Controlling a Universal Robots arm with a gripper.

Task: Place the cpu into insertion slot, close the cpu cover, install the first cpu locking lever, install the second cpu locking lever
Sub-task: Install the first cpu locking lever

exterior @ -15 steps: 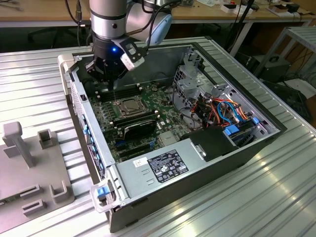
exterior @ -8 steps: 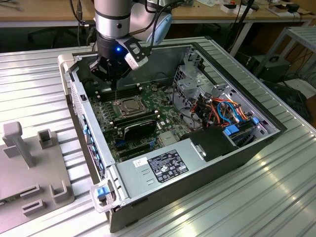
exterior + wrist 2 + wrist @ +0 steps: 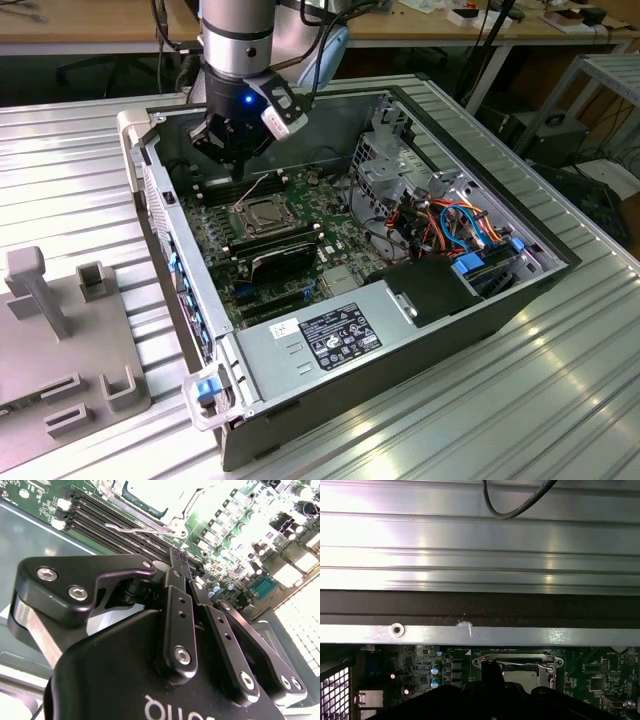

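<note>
Empty end effector [image 3: 179, 559], fingers [image 3: 176, 605] pressed together, is hovering beside the cpu [image 3: 262, 213] lying in the slot [image 3: 240, 218] near a board [image 3: 312, 186] edge; likely light, stiff, fragile, best gripped by its rim.

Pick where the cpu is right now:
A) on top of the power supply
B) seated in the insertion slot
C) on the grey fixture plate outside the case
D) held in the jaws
B: in the exterior view the cpu lies flat with its silver-grey top showing, inside the insertion slot on the board, while the gripper hangs above the board beside it.
</note>
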